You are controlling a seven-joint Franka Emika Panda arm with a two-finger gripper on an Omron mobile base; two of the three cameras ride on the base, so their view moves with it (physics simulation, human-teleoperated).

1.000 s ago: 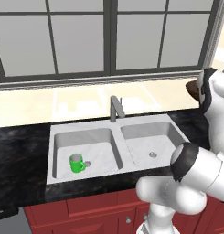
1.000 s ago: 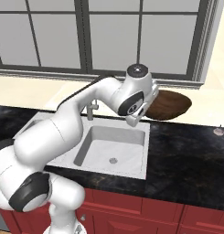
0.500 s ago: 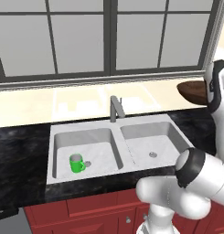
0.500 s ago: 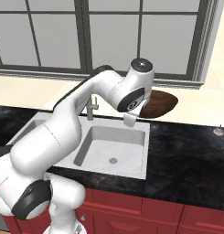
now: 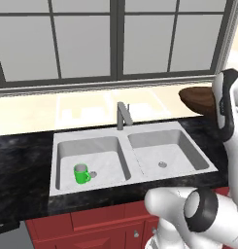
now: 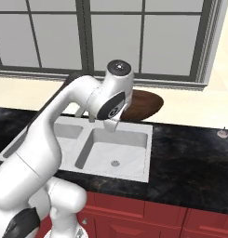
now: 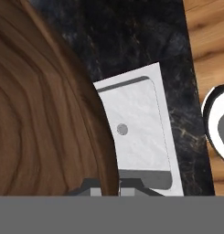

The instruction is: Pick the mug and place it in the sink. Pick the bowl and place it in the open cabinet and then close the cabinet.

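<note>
I see gripper (image 7: 106, 185) clenched on rim of bowl (image 6: 141, 104), bowl lifted above black counter (image 6: 194, 153), behind right basin of sink (image 5: 132, 151). In hand view, wood grain covers left side, basin drain beyond rim. Mug (image 5: 82, 174) sits upright in left basin, beside drain.

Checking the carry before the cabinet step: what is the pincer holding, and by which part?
The pincer is shut on the wooden bowl, gripping it by its rim, lifted above the counter beside the sink.
</note>
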